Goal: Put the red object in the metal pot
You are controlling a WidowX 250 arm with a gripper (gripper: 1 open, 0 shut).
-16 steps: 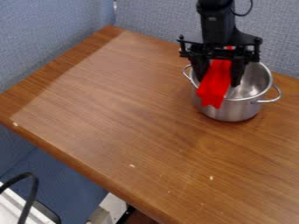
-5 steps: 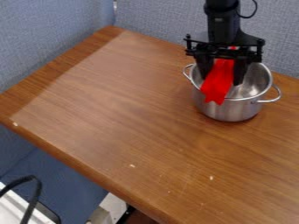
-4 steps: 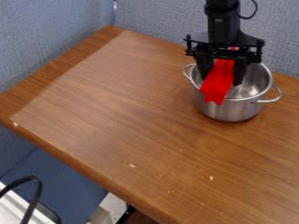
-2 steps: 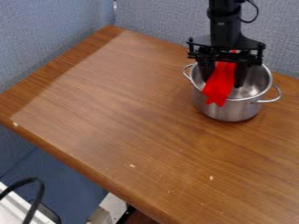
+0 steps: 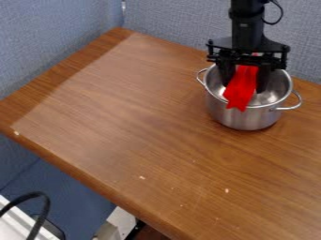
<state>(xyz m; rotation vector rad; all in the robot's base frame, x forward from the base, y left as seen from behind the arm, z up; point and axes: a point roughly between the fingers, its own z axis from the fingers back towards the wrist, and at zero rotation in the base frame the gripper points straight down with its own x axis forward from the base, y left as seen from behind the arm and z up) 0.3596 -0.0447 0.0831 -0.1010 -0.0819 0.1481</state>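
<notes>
**Hanging the red bar over the steel pot**

Camera view: the black gripper [image 5: 247,66] points straight down above the metal pot [image 5: 249,101], its jaws pinched together on the upper end of the red object [image 5: 241,86]. That bright red flat bar hangs from the jaws at a slight tilt, its lower end reaching down past the near rim, in front of the near-left wall of the pot. The pot is shiny and round, with a small loop handle showing on its right side and another on its left; it stands near the far right edge of the wooden table [image 5: 113,112]. The arm rises out of the top of the picture. Blue fabric walls [image 5: 51,28] stand behind the table at left and rear, and a dark cable [image 5: 32,214] curls on the floor at the lower left.
</notes>
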